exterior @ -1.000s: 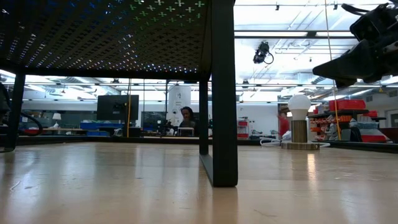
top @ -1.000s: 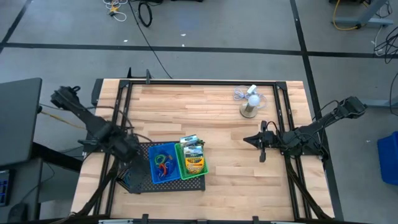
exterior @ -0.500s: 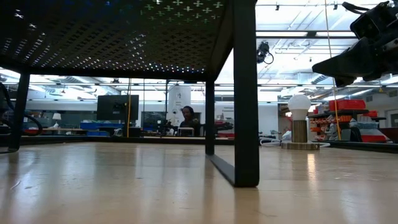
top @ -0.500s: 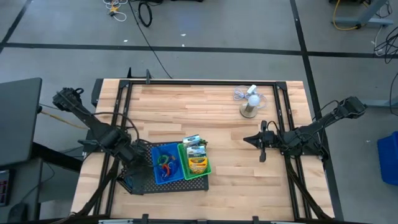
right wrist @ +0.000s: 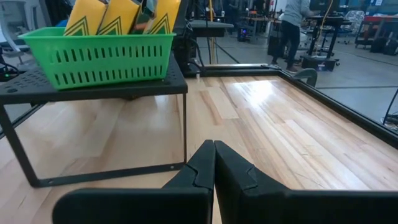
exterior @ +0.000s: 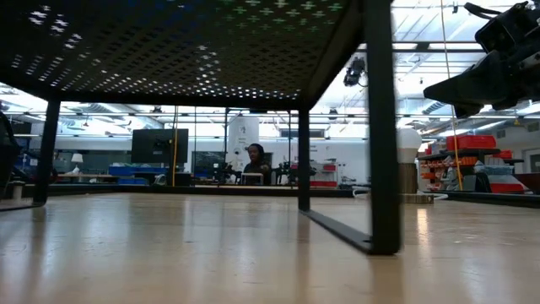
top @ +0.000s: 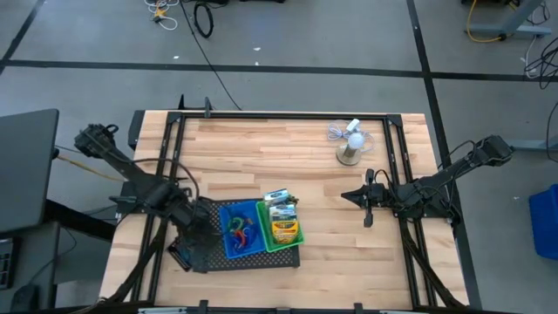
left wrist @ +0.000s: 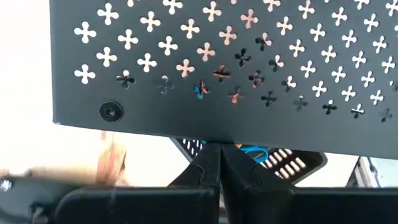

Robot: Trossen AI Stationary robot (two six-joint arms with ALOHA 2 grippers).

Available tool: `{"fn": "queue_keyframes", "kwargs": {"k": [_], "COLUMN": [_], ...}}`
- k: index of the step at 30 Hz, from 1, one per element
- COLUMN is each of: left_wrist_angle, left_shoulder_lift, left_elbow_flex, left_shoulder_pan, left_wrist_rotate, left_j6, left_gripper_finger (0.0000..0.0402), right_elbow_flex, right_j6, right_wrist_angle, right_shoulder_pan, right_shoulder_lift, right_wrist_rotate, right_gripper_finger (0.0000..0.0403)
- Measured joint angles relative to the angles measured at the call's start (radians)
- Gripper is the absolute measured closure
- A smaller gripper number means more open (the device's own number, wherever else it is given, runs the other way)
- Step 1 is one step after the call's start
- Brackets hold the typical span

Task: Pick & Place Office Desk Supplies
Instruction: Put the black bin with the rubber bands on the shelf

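- The left gripper (top: 193, 237) is at the near-left part of the pale wooden worktop (top: 323, 166), its fingers (left wrist: 211, 171) pressed together on the left edge of a large flat black perforated metal tray on legs (top: 281, 257).
- On that tray stand a small blue plastic bin (top: 237, 230) and, touching its right side, a small green slotted plastic bin (top: 283, 228).
- The blue bin holds small coloured rubber-band loops (top: 241, 228) in red, green and blue.
- The green bin holds a yellow crayon box (top: 283, 230) and, behind it, a green-white small box (top: 279, 196).
- In the low view the tray's underside (exterior: 169, 42) fills the top, with its legs on the worktop.
- The right gripper (top: 366, 209) hangs above the right part of the worktop, well apart from the tray, fingers (right wrist: 214, 163) together and holding nothing.
- A small white lamp on a round wooden base (top: 350, 150) stands at the far right part of the worktop.
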State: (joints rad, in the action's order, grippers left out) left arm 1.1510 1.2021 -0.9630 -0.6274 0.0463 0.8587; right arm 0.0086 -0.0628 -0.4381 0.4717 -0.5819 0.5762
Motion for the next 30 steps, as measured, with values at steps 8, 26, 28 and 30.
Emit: {"fn": "queue_keyframes", "kwargs": {"k": [8,26,28,30], "left_wrist_angle": [-0.070,-0.300,-0.347,-0.391], "left_shoulder_lift": [0.012,0.128,0.139,0.152], "left_elbow_flex": [0.000,0.000,0.000,0.000], "left_shoulder_pan": [0.071,0.298,0.319,0.341], "left_wrist_rotate": [0.009,-0.048,-0.057,-0.073], "left_j6": [-0.100,-0.445,-0.473,-0.501], "left_gripper_finger": [0.0401,0.0401,0.0401,0.0401], "right_elbow_flex": [0.000,0.000,0.000,0.000], "right_j6": [0.000,0.001,0.002,0.003], "right_wrist_angle": [0.000,0.002,0.003,0.009], "right_shoulder_pan": [0.000,0.000,0.000,0.000], "right_shoulder_lift": [0.000,0.000,0.000,0.000], "right_wrist_rotate": [0.000,-0.031,-0.035,-0.035], "right_gripper_finger": [0.0396,0.0396,0.0396,0.0396]}}
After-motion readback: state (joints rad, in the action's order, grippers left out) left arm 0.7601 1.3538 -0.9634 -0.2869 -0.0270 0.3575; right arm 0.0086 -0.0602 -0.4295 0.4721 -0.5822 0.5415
